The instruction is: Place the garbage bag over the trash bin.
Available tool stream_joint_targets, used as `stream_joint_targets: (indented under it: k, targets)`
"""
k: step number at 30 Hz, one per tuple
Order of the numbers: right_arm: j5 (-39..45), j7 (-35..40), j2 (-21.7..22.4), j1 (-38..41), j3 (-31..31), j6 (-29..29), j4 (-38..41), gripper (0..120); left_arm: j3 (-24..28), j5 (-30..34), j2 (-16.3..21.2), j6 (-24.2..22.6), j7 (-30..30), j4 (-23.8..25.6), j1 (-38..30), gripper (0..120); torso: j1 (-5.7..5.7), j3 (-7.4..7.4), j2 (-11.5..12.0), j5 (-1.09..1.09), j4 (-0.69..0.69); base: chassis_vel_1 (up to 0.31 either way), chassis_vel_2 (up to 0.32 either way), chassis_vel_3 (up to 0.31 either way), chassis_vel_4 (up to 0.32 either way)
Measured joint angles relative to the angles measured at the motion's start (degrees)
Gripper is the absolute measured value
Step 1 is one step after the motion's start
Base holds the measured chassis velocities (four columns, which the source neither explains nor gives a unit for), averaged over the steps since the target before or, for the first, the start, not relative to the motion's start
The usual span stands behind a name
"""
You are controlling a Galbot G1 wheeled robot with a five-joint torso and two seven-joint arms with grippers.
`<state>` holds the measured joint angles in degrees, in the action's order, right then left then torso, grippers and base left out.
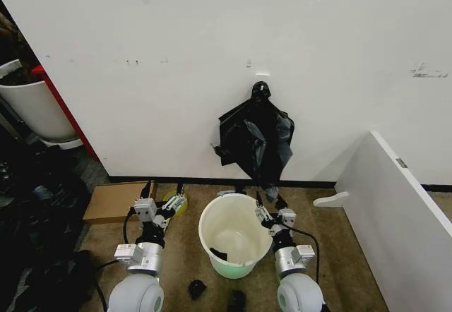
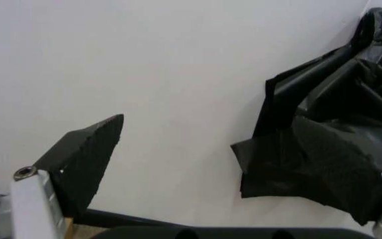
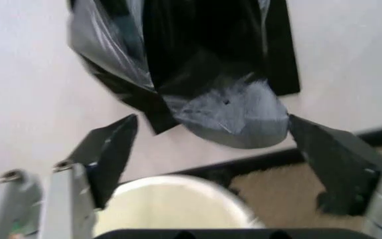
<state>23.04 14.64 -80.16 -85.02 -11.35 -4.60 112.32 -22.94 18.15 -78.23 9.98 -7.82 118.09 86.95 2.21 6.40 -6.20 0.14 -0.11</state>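
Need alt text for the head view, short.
A black garbage bag hangs on the white wall above an unlined cream trash bin on the floor. The open left gripper and right gripper flank the bin.

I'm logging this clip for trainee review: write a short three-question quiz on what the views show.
1. True or false: the garbage bag hangs on the wall above the trash bin.
2. The bin stands: A) between both arms B) behind the cardboard box C) on the white board.
3. Fill in: the left pincer and right pincer are both ____.

Key: 1 true; 2 A; 3 open.
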Motion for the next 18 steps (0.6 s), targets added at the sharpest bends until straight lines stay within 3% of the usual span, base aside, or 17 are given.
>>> stream_joint_targets:
  k: [4, 9, 14, 18]
  targets:
    - [4.93, 3.26, 1.5, -1.27, 2.65, 7.27, 6.58, 100, 0.13, 0.1, -0.09, -0.1, -0.02, -0.68, -1.07, 100, 0.0, 0.0, 0.0, 0.01, -0.01, 0.0, 0.0, 0.0, 0.0]
    - [-4.32, 1.77, 0.96, 5.75, -1.74, 1.6, -1.52, 100, 0.04, 0.2, 0.31, -0.16, -0.04, -0.78, -1.1, 100, 0.0, 0.0, 0.0, 0.01, 0.0, 0.0, 0.0, 0.0, 0.0]
    - [-19.12, -2.28, 0.32, 15.1, -7.75, -5.34, -13.92, 100, -0.66, 0.79, 1.18, -0.17, -0.16, -0.87, -1.02, 100, 0.0, 0.01, 0.0, 0.02, 0.01, 0.0, 0.0, 0.0, 0.0]
    - [-21.7, -3.61, -0.02, 17.68, -8.55, -6.28, -16.78, 100, -0.93, 1.01, 1.47, -0.16, -0.26, -0.89, -0.91, 100, 0.0, 0.01, 0.0, 0.01, 0.0, 0.0, 0.0, 0.0, 0.0]
